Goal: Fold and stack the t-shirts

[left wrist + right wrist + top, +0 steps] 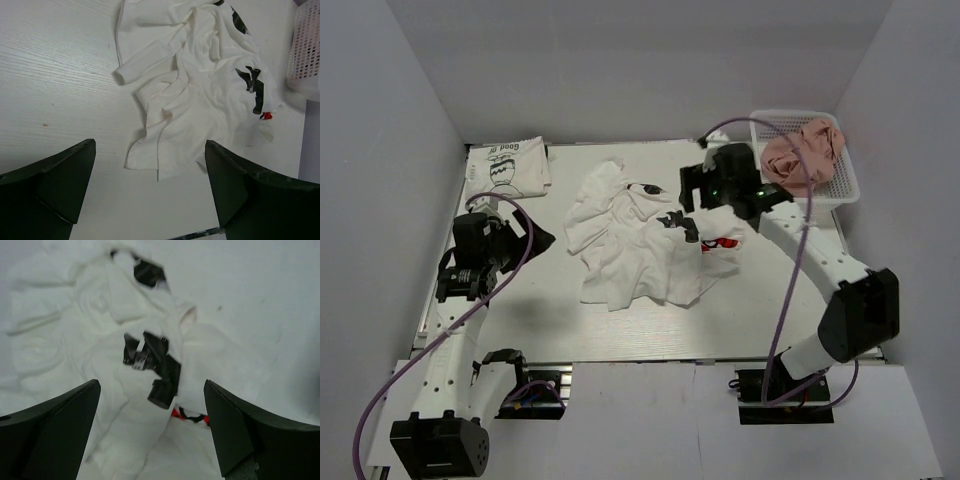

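Note:
A white t-shirt lies in a crumpled pile mid-table, with black print and a patch of red print (722,243) at its right edge. A folded white t-shirt with black cartoon and lettering (507,168) lies at the far left. A dusty pink t-shirt (803,150) sits bunched in the basket. My left gripper (535,240) is open and empty, left of the pile (200,90), above bare table. My right gripper (692,205) is open and empty, hovering over the pile's right part (100,340), above the black print (157,365) and red print (192,416).
A white plastic lattice basket (840,190) stands at the far right corner; it also shows in the left wrist view (306,50). Grey walls enclose the table on the left, back and right. The right arm's cable arcs over the basket.

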You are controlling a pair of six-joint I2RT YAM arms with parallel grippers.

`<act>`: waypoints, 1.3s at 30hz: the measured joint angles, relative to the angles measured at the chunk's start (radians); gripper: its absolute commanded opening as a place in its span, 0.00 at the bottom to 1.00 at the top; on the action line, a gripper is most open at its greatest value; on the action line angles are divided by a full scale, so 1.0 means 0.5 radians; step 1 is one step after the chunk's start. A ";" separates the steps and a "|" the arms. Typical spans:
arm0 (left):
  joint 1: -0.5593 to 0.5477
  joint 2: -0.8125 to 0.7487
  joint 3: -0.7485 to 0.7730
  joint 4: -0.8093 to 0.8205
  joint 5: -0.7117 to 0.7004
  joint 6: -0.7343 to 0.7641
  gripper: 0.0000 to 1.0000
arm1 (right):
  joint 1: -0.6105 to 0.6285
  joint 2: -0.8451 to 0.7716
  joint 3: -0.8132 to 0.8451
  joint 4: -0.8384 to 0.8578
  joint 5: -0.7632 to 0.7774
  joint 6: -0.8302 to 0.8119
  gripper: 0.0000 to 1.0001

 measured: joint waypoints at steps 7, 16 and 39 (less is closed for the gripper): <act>0.000 0.030 -0.089 0.008 0.065 0.018 1.00 | 0.389 0.410 -0.327 -0.023 0.076 0.188 0.90; 0.000 0.003 -0.100 0.021 0.087 0.018 1.00 | 0.664 0.677 -0.325 0.028 0.501 0.369 0.00; 0.000 -0.004 -0.100 0.003 -0.018 0.011 1.00 | 0.276 0.100 1.548 0.497 1.247 -0.549 0.00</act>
